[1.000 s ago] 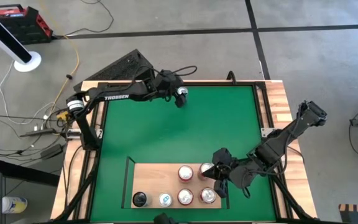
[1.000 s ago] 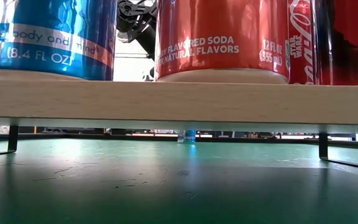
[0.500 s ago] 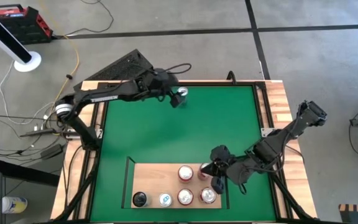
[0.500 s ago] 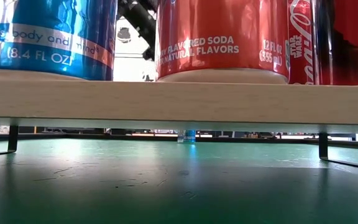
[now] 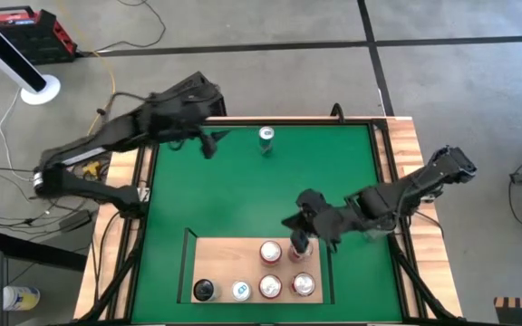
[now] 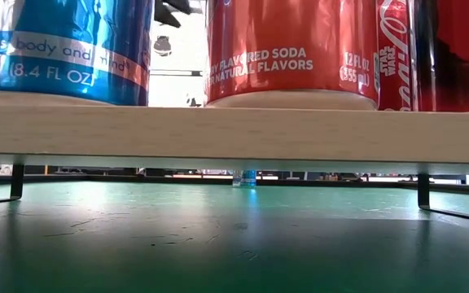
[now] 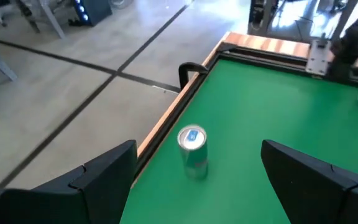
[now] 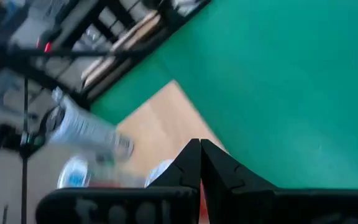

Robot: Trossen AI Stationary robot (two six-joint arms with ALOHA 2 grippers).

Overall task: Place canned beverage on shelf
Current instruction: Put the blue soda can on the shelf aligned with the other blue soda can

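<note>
A slim silver-blue can (image 5: 265,136) stands upright on its base on the green mat near the far edge; it also shows in the left wrist view (image 7: 192,149) and under the shelf in the low view (image 6: 245,177). My left gripper (image 5: 211,142) is open and empty, to the can's left. The pale-wood shelf (image 5: 229,258) at the near edge carries several cans. My right gripper (image 5: 297,234) is shut, over a red can (image 5: 299,252) in the shelf's far right corner. My right gripper's shut fingers (image 8: 201,163) stand above the red can's top, slanting down from the table's right side. The gripper itself hides the place, so I cannot tell whether they touch the can.
On the shelf stand a black can (image 5: 204,290), a blue can (image 5: 240,290) and red cans (image 5: 270,270), all upright. In the low view the blue (image 6: 63,41) and red (image 6: 291,49) cans fill the foreground. Wooden slats (image 5: 406,154) border the mat.
My left gripper has drawn back from the silver-blue can toward the table's left edge; the can stays standing near the far edge. My right gripper has moved from the shelf's right end toward the far edge and a little left.
</note>
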